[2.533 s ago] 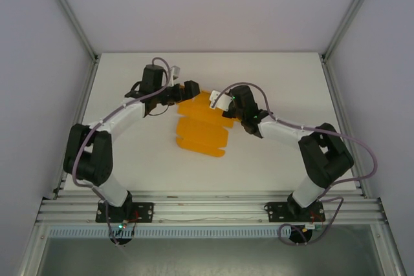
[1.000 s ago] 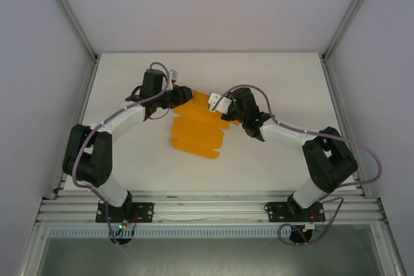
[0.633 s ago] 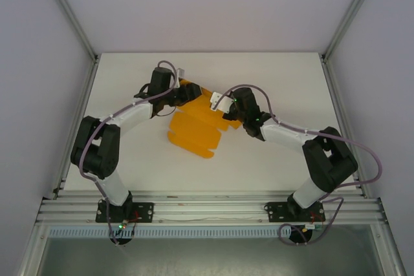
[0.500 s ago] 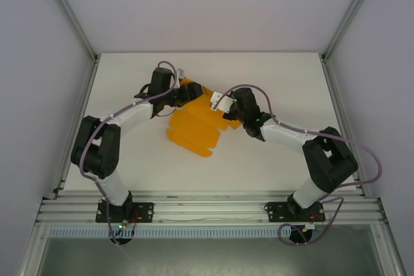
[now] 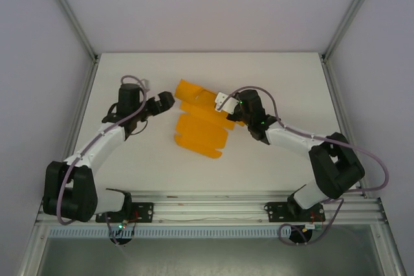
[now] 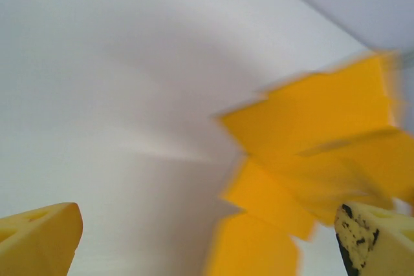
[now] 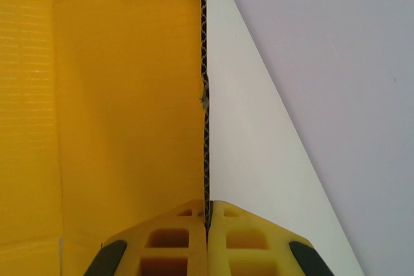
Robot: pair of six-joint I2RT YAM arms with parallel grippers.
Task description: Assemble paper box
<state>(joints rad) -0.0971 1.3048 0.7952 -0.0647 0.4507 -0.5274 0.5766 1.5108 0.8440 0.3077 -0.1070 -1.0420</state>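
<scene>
The paper box point(image 5: 199, 123) is a flat orange die-cut sheet with flaps, lying mid-table with its far part lifted. My right gripper point(image 5: 234, 109) is shut on the sheet's right edge; in the right wrist view the corrugated edge point(image 7: 205, 121) runs straight into the pinched yellow fingertips point(image 7: 208, 214). My left gripper point(image 5: 163, 101) stands open just left of the sheet, apart from it. In the blurred left wrist view its two yellow fingers point(image 6: 40, 240) sit wide at the bottom corners, with the orange sheet point(image 6: 304, 153) ahead to the right.
The white table point(image 5: 129, 153) is ringed by an aluminium frame point(image 5: 207, 208) at the near edge and grey walls on the other sides. Bare table lies left of and in front of the sheet.
My left gripper has moved off the sheet's far-left flap, still wide open, and pulled back to the left. The right gripper keeps its hold; the sheet has shifted slightly.
</scene>
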